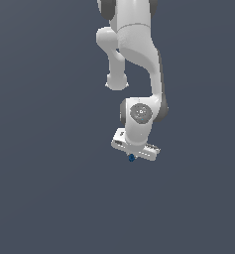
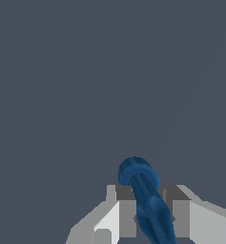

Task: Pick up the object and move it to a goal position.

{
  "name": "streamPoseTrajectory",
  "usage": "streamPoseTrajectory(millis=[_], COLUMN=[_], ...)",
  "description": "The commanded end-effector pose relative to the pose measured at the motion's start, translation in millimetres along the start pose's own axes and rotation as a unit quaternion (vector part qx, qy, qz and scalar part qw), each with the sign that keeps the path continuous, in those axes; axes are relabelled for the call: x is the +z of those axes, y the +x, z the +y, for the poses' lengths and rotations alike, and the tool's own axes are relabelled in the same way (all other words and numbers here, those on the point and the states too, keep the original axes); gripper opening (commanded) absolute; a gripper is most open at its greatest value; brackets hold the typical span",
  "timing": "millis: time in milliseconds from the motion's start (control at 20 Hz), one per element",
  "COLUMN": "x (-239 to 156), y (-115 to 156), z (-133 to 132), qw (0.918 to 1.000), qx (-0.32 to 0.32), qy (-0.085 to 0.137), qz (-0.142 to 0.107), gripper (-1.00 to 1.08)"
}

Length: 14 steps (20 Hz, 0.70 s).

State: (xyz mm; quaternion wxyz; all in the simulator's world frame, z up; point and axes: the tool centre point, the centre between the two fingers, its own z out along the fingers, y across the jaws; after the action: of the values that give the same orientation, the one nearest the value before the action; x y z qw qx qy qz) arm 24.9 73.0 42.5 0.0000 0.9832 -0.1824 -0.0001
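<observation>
The object is a small dark blue thing. In the exterior view it shows as a tiny blue blob just under the white gripper. In the wrist view it looks like a blue rod with a rounded end, standing between the two grey fingers. The gripper is shut on it, one finger on each side. The white arm hangs down from the top of the exterior view, with the hand tilted.
A plain dark grey surface fills both views. No other objects, containers or edges show around the arm.
</observation>
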Motion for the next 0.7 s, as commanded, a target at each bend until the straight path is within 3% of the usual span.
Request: streamPoseTrajectory(millis=[0,350,650], x=[0.0,-6.9,-32.3], y=[0.1,0.1,0.4], z=[0.0,-6.7,-31.6], qw=[1.0,1.0,1.0], qx=[0.0,0.0,0.0], qy=[0.0,0.0,0.0], qz=[0.0,0.0,0.0], gripper=[-1.0,-1.0,-1.0])
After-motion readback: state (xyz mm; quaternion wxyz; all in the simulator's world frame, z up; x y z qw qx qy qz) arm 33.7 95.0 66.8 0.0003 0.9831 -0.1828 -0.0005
